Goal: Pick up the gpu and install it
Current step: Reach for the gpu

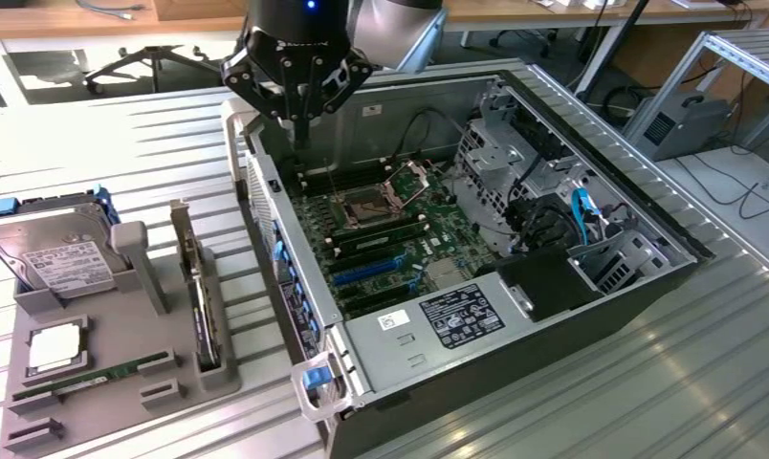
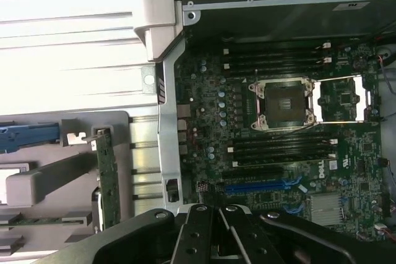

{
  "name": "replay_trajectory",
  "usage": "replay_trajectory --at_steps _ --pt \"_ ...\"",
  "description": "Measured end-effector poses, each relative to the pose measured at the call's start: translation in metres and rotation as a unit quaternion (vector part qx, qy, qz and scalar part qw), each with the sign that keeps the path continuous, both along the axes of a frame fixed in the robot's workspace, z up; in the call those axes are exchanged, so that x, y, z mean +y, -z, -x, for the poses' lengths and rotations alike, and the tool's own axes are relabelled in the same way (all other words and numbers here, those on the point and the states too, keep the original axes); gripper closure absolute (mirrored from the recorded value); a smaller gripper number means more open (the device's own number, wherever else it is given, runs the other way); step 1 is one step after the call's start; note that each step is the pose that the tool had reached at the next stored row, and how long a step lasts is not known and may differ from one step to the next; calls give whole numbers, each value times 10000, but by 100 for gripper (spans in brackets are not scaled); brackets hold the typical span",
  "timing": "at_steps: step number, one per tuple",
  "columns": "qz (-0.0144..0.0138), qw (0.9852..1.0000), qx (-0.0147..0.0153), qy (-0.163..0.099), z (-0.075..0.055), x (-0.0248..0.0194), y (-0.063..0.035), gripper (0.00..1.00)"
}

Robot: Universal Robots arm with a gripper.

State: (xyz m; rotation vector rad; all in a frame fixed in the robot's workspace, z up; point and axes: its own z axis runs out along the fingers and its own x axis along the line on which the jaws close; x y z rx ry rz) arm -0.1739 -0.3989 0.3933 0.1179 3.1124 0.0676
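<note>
The gpu (image 1: 201, 298) stands on its long edge in a slot of the grey holder (image 1: 129, 330), on the exterior view's left, beside the open computer case (image 1: 576, 316). Its silver bracket end points away from the camera. In the wrist view the gpu (image 2: 107, 180) appears edge-on as a thin green strip. My gripper (image 1: 303, 134) hangs over the far corner of the case, above the motherboard (image 1: 384, 239), well apart from the gpu. Its fingers (image 2: 197, 230) are shut together with nothing between them.
The holder also carries a silver hard drive (image 1: 59, 260), a square processor chip (image 1: 55, 346) and a green memory stick (image 1: 91, 379). Inside the case lie an open processor socket (image 1: 365, 206), blue and black expansion slots (image 1: 365, 275), drive cages and cables (image 1: 576, 215).
</note>
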Motion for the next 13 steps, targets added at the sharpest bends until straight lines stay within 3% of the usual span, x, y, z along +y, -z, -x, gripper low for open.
replay_trajectory --at_steps 13 --pt "0 10000 0 0 71 0 0 89"
